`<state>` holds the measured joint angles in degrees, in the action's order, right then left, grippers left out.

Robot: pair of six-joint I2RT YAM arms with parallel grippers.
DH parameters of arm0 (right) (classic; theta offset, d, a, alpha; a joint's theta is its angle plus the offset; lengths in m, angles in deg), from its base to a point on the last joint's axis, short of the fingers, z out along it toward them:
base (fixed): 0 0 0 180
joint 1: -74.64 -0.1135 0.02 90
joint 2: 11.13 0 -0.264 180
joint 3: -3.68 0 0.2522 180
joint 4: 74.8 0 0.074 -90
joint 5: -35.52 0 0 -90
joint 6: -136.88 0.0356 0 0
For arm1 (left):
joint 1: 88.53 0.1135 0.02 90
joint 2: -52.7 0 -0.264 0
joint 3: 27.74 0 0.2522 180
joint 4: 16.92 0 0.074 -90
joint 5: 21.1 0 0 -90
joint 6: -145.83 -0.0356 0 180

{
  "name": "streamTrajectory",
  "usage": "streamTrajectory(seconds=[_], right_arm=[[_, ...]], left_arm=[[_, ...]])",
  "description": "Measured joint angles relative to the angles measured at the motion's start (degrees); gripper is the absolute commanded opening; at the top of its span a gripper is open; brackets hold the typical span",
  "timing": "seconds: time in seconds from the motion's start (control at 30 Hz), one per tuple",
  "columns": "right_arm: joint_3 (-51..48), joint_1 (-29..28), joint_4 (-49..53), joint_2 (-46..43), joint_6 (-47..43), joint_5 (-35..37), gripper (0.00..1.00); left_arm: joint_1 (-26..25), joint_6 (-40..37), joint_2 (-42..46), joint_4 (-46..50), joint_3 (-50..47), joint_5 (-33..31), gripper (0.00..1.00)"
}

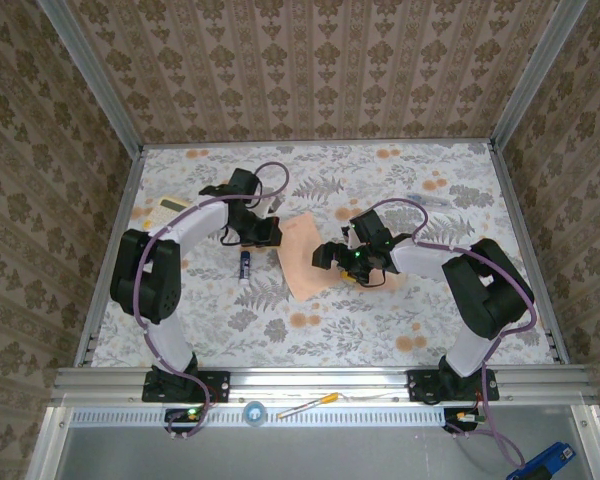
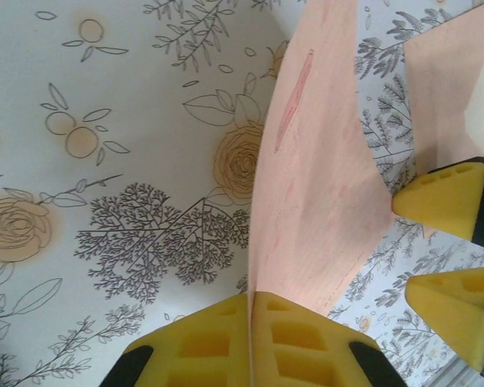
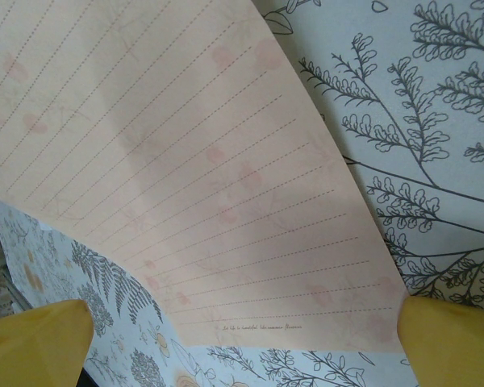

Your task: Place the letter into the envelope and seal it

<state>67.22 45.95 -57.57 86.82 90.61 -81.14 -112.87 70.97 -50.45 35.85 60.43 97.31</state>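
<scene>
Yellow-padded left gripper is clenched on near edge of letter, mid-table. Sheet bows upward beyond pinch. Farther on, right gripper is released, fingers spread wide at opposite edge. Risk: one-sided pinch on thin paper, so pull may crease sheet or let it slip. Glue stick nearby could get knocked.
</scene>
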Motion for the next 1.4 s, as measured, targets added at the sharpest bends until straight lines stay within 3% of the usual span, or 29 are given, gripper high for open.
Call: streamTrajectory(seconds=[0.2, 0.53, 0.77, 1.1, 1.4], right_arm=[[0.17, 0.00, 0.68, -0.13, 0.04, 0.35, 1.00], [6.54, 0.04, 15.98, -2.78, 3.04, 8.33, 1.00], [11.32, 1.22, 20.02, -5.33, 5.84, 8.94, 1.00], [22.40, 3.41, 26.91, -2.62, 10.56, 7.98, 0.96], [29.68, 5.46, 29.57, 3.48, 12.26, 5.07, 0.89]], left_arm=[[0.00, -0.04, 0.02, -0.04, -1.16, -1.81, 0.00], [-0.11, -1.70, 2.67, -1.79, -2.34, -6.14, 0.00], [-0.83, -2.93, 6.19, -4.81, -3.43, -9.70, 0.00], [-10.05, -11.65, 11.37, -9.94, -7.48, -21.86, 0.00], [-14.84, -16.39, 12.55, -12.92, -10.43, -30.38, 0.00]])
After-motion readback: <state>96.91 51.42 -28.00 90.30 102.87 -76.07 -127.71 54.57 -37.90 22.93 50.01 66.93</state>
